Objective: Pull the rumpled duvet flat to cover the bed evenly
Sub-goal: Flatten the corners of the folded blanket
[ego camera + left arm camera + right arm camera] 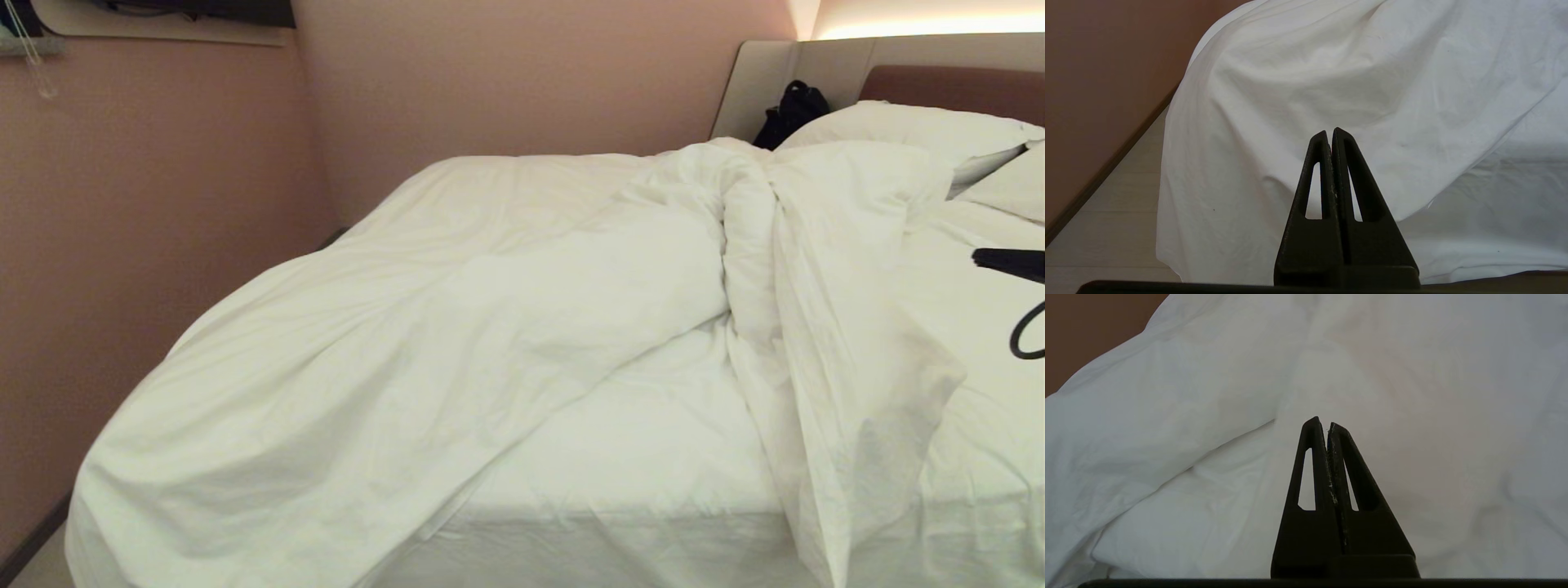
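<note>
Pink walls [163, 245] frame the bed [637, 457], duvet [457, 327] bunched toward its right side. Right gripper [1327, 424] hovers over the duvet, fingers closed on nothing; left gripper [1331, 132] likewise closed, empty.

**Much of bed lost under bunched duvet**

The duvet [457, 327] runs off the head view's lower edge, so its hem cannot be seen. It hides most of the bed [637, 457], base included. Beside the duvet's ridge, a dark object [793, 110] against the headboard [955, 86] is too indistinct to identify. The right gripper [1012, 265] is cut off by the frame edge.
</note>
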